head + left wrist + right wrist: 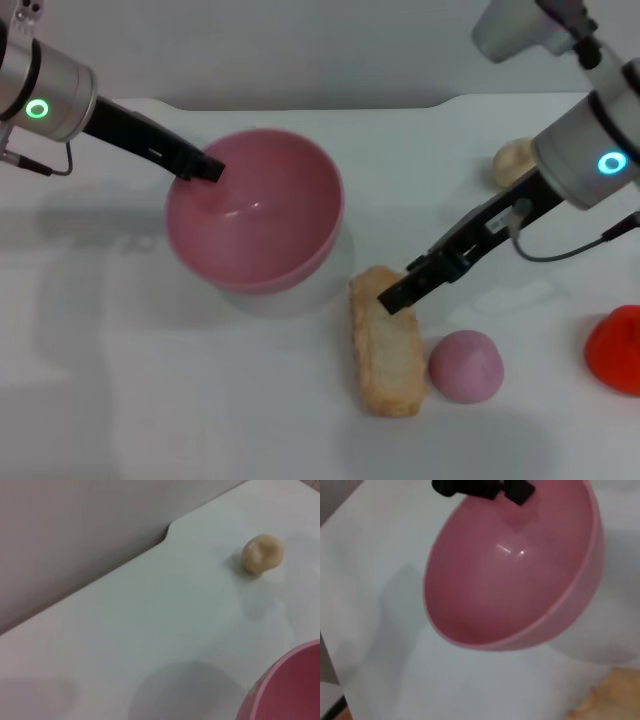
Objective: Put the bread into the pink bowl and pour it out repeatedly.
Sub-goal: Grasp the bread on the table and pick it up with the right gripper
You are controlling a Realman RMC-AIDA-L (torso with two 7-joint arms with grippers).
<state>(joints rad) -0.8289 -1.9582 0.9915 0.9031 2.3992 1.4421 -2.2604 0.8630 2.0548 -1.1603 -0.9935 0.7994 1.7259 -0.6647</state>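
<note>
The pink bowl [265, 215] is tilted with its opening toward the table's front right and a shadow under it, and nothing lies inside. My left gripper [205, 168] is shut on its far-left rim; the right wrist view shows those dark fingers [475, 487] at the rim of the bowl [510, 575]. The bread [388, 345] lies flat on the table just right of and in front of the bowl. My right gripper [395, 295] rests at the loaf's far end. A corner of the bread [615, 695] shows in the right wrist view. The left wrist view catches the bowl's rim [295, 690].
A small pink dome [466, 366] sits right beside the bread. A beige knotted lump [512, 160] [262, 554] lies at the back right, behind my right arm. A red object [615, 348] is at the right edge. The white table [150, 400] ends at a wall behind.
</note>
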